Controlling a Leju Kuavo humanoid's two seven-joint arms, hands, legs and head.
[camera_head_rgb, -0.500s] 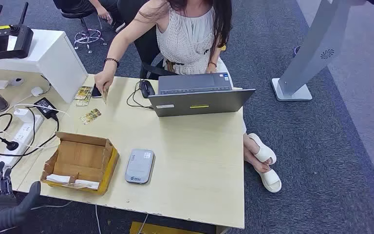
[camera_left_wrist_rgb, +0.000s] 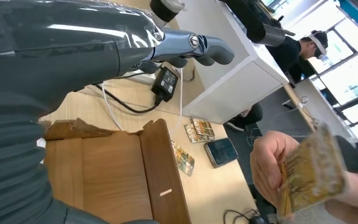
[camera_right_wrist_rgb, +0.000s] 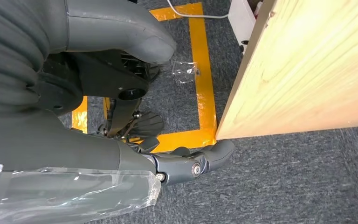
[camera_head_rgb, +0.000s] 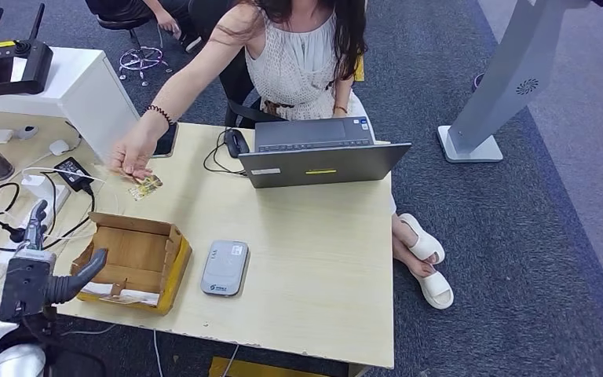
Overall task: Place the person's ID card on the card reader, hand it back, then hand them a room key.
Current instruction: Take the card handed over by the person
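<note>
The wooden table (camera_head_rgb: 306, 243) is shown spanning the head view, with a laptop (camera_head_rgb: 322, 153) at its 12 o'clock side, an open cardboard box (camera_head_rgb: 129, 263) toward 8 o'clock and the grey card reader (camera_head_rgb: 225, 268) just beside the box at its 3 o'clock. The person's hand (camera_head_rgb: 129, 157) is extended over the 10 o'clock corner, and the ID card (camera_left_wrist_rgb: 310, 170) is seen pinched at one edge in the left wrist view, the rest standing free above the fingers. The card is judged light, thin, stiff and slick; a pinch across the free short edge would suit. Its long axis appears to run upright out of the person's hand, though its printed face cannot be read. The left hand (camera_head_rgb: 43, 267) is raised at 8 o'clock of the box, fingers spread and holding nothing. The right hand (camera_right_wrist_rgb: 186, 163) hangs beside the table edge above the carpet, fingers loosely extended and empty.
</note>
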